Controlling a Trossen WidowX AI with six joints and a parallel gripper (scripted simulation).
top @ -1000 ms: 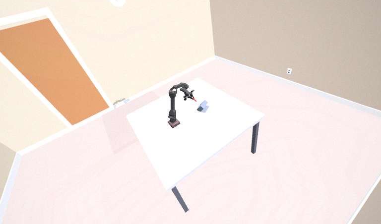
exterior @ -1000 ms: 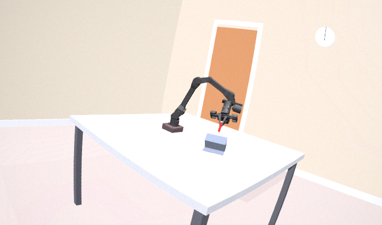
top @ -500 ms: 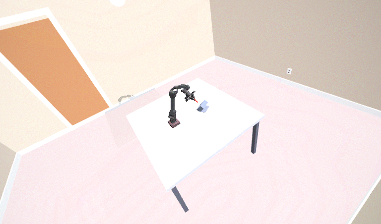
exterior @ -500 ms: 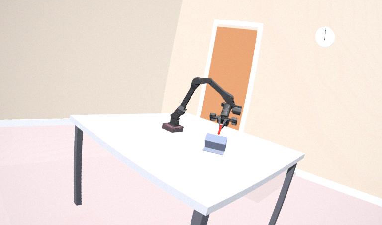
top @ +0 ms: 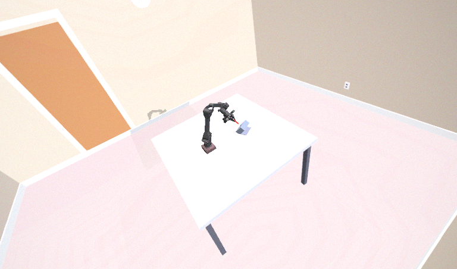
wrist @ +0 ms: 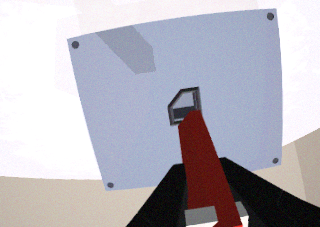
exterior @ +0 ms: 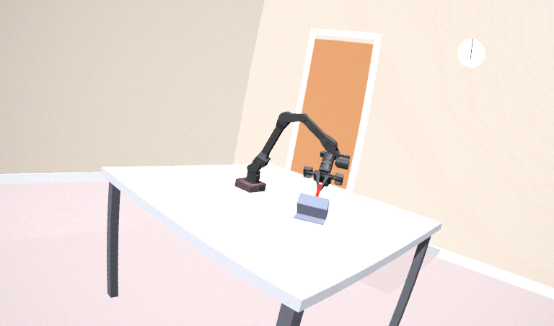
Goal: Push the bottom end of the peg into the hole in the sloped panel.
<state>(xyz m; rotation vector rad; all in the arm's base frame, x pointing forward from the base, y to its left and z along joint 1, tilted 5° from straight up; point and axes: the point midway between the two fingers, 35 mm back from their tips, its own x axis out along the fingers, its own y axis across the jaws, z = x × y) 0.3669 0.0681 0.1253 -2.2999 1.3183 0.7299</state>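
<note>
My gripper (top: 234,119) (exterior: 321,187) (wrist: 200,171) is shut on the red peg (top: 236,121) (exterior: 318,191) (wrist: 200,144), whose free end points down toward the blue-grey sloped panel (top: 244,124) (exterior: 312,209) (wrist: 125,137). In the wrist view, the dark-rimmed hole (wrist: 186,100) has flat sides and a slanted upper-left corner. The peg's end also shows a slanted upper-left corner. The peg's tip overlaps the lower right part of the hole in that view, and most of the opening shows above it. Whether the tip touches the panel cannot be told.
The panel's block stands on the white table (top: 256,158) (exterior: 229,208). Dark screws (wrist: 75,45) (wrist: 270,16) mark its corners. The arm's base (top: 208,147) (exterior: 250,184) stands on the same table. A shadow falls on the panel's upper left in the wrist view.
</note>
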